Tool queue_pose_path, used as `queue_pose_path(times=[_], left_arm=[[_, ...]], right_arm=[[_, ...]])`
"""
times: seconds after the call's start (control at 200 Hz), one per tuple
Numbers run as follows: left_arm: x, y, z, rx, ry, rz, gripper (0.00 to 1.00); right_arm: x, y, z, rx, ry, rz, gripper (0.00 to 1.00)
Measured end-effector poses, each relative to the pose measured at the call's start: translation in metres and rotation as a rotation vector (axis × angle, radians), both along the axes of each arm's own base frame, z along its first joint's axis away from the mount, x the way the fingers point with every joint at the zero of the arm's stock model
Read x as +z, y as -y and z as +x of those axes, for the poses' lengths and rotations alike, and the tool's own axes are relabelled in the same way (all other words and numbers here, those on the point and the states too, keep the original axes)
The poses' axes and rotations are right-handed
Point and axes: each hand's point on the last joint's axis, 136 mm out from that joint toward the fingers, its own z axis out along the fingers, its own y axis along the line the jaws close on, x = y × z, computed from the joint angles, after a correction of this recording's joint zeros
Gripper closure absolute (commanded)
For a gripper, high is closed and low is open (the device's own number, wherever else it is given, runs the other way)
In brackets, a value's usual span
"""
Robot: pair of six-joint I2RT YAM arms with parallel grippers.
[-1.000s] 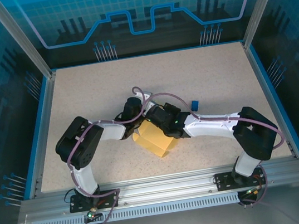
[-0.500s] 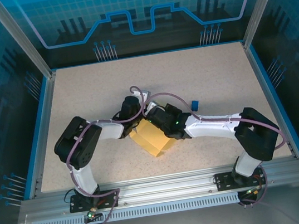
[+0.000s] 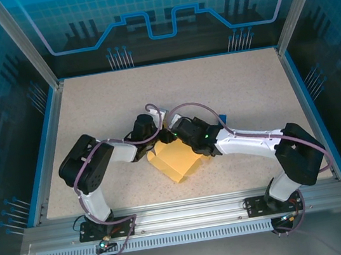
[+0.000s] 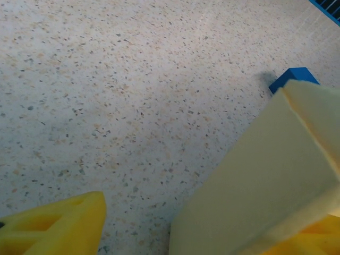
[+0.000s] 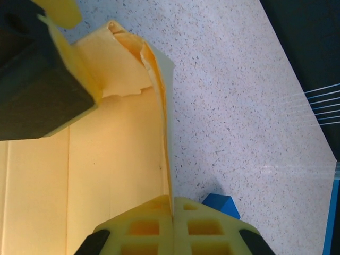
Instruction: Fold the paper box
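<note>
- Near the middle of the pale speckled table [image 3: 235,86], seen from above, lies the paper box [image 3: 177,163]. It is a pale yellow thin-card piece, partly folded, and sits diagonally to the table edges.
- Both arms reach inward from the near edge, elbows pushed outward and forearms low. Their wrists meet at the far corner of the card, which spreads from that point back toward the arm bases.
- The right gripper [image 5: 172,226], in its own wrist view, has two yellow waffle-patterned fingers [image 5: 138,231] pressed together on the near end of an upright side wall of the box.
- That wall runs straight away from the right gripper. The flat floor panel lies to its left, and a crumpled flap sits at its far end.
- The left gripper [image 4: 183,234], in its own wrist view, has its fingers spread wide, one at the lower left corner and one at the lower right.
- A raised card panel leans just beside the lower-right finger and is not pinched.
- From the right wrist, the left gripper's black body sits at the far end of the same wall, by the crumpled flap.
- The wall's long axis therefore runs from one gripper to the other. The right one holds one end, and the open left one is nearer the loose flap.
- The next fold probably depends on the left gripper working that flap while the right steadies the wall.
- A small blue block [image 5: 220,205] rests on the table just beside the right gripper, outside the card.
</note>
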Motion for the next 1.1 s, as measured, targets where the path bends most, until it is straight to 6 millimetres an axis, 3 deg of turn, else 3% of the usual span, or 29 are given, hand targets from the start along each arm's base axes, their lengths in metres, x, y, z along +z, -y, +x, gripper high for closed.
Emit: queue_pose_path(times=[0.32, 1.101], left_arm=[[-0.001, 0.008, -0.008, -0.064, -0.027, -0.019, 0.29], [-0.029, 0.014, -0.014, -0.174, -0.098, 0.099, 0.56]], right_arm=[[-0.003, 0.004, 0.001, -0.006, -0.025, 0.009, 1.00], [-0.001, 0.003, 0.000, 0.017, -0.094, 0.115, 1.00]])
